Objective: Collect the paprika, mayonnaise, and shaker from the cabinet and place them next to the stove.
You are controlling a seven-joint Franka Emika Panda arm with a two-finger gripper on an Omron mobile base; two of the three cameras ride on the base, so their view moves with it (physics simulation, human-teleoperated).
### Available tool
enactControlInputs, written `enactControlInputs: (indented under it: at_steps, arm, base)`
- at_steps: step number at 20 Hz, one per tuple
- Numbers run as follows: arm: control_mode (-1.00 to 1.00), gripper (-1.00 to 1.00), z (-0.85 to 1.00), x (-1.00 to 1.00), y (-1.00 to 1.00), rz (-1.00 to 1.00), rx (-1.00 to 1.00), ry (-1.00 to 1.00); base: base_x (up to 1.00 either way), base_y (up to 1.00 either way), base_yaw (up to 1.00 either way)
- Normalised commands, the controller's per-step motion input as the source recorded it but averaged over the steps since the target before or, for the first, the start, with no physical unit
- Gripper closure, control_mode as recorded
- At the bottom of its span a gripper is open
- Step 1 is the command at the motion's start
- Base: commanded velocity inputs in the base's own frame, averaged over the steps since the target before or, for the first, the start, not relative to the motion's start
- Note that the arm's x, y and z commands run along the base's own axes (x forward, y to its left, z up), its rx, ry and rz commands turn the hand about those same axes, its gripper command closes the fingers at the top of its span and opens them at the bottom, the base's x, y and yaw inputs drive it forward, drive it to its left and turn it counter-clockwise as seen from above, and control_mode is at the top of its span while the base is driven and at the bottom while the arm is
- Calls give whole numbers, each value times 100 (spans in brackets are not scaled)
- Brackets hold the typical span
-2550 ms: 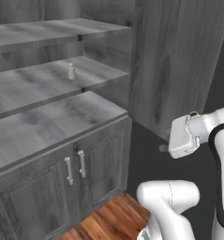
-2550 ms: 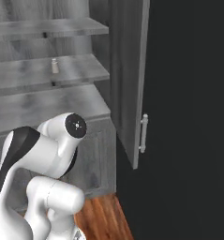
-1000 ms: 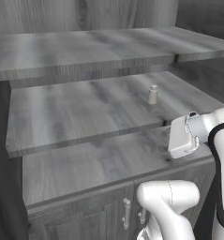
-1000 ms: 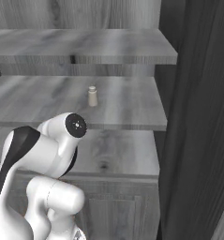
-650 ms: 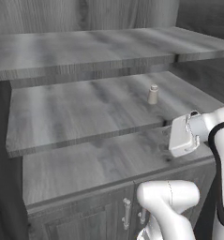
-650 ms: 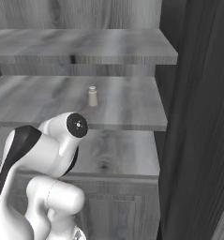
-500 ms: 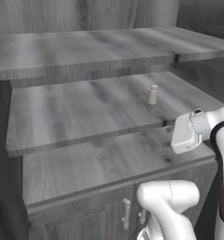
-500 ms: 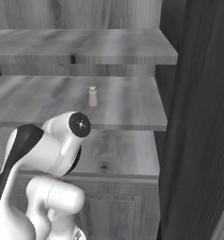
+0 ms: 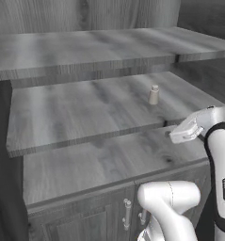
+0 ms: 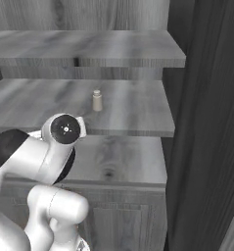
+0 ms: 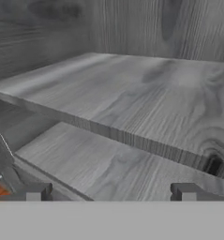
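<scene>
Cabinet [image 9: 85,117] in front of me, three plank shelves; right side cut off by dark door panel [image 10: 211,122]. Gripper [image 11: 111,191] fingertips spread wide, pinching nothing, hovering off middle shelf edge. Shaker [image 9: 154,94] upright on middle shelf, well apart from claw.

Kitchen: grey wood-grain cabinet [image 9: 85,108], cupboard doors [image 9: 81,221] beneath
</scene>
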Motion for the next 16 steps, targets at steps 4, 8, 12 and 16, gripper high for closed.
enactControlInputs:
  at_steps: [4, 8, 12, 16]
  arm:
    - [-100, -100, 1, 5, 0, -42, 0, 0]
    - [-100, -100, 0, 18, -17, -37, 0, 0]
    - [-100, -100, 4, 38, -23, -27, 0, -2]
    - [-100, -100, 1, 42, -14, -22, 0, -6]
  base:
    - [0, 0, 0]
    - [0, 0, 0]
    - [0, 0, 0]
    - [0, 0, 0]
